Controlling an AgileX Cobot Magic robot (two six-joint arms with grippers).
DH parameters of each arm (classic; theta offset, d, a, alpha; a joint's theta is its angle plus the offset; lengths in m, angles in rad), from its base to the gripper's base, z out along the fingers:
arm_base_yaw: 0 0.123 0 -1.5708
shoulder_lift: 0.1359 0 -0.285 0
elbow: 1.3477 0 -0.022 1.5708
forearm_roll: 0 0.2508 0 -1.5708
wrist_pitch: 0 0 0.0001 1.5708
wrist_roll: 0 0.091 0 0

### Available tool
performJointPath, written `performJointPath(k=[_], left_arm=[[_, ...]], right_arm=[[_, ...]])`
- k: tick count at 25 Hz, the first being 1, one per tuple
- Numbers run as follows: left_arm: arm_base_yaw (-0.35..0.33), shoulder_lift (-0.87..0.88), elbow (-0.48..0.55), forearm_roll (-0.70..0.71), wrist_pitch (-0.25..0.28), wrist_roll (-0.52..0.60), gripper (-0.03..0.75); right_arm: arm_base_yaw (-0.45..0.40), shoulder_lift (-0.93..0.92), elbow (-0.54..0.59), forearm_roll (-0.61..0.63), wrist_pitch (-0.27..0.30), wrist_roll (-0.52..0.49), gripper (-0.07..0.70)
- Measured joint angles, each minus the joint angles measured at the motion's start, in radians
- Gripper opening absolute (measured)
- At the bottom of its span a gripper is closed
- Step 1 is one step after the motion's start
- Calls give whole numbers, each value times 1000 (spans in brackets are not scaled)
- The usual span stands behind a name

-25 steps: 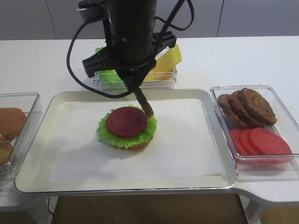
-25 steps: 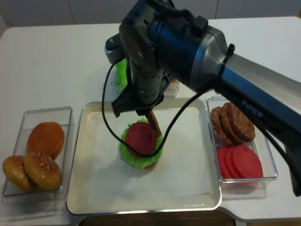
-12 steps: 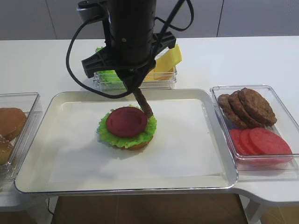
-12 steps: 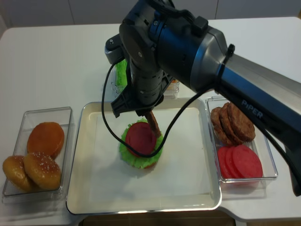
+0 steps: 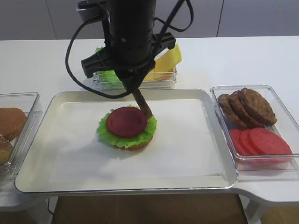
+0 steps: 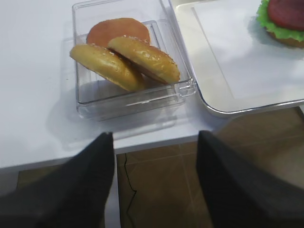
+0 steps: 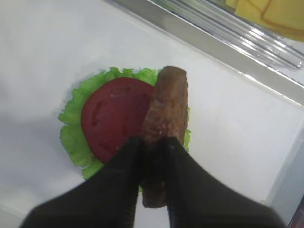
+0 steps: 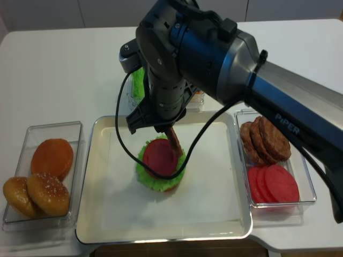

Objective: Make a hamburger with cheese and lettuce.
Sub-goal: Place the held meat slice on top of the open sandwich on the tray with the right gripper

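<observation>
hamburger: the hamburger (image 5: 126,129) sits left of middle on the white paper liner (image 5: 177,140) of the metal tray (image 5: 219,140); one tan bun base, one frilly green leaf rim, one smooth dark-red tomato disc on top.
right claw: the right claw (image 7: 153,147) has two matte black fingers (image 7: 124,166) pressed together on one patty (image 7: 166,114), rough, brown and round, held on edge with its lower rim over the right side of the tomato disc; whether it touches cannot be told.
left claw: the left claw (image 6: 154,152) is spread, its two dark fingers well apart with nothing between them, over the tabletop (image 6: 38,85) edge near the bun box (image 6: 85,102).
buns: three in the clear plastic bun box: two glossy sesame-seeded tops and one plain flat round.
cheese: the cheese (image 5: 169,59), smooth yellow square-cornered slices, stands in a clear box behind the tray; the count is not clear.
lettuce: the lettuce (image 5: 108,74), crinkled bright green, is in the same box, mostly hidden by the arm.
right box: a clear divided box (image 5: 285,112) holds three overlapping loose patties (image 5: 247,106) and three overlapping red tomato slices (image 5: 261,141).
writing: "PiPER" (image 8: 290,123) in pale letters on the dark arm.
</observation>
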Motion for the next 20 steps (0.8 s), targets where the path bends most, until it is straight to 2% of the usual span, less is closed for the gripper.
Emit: performJointPath(k=[20], left_arm=[[0,0,0,0,0,0,414]], right_arm=[[0,0,0,6,0,0,139]])
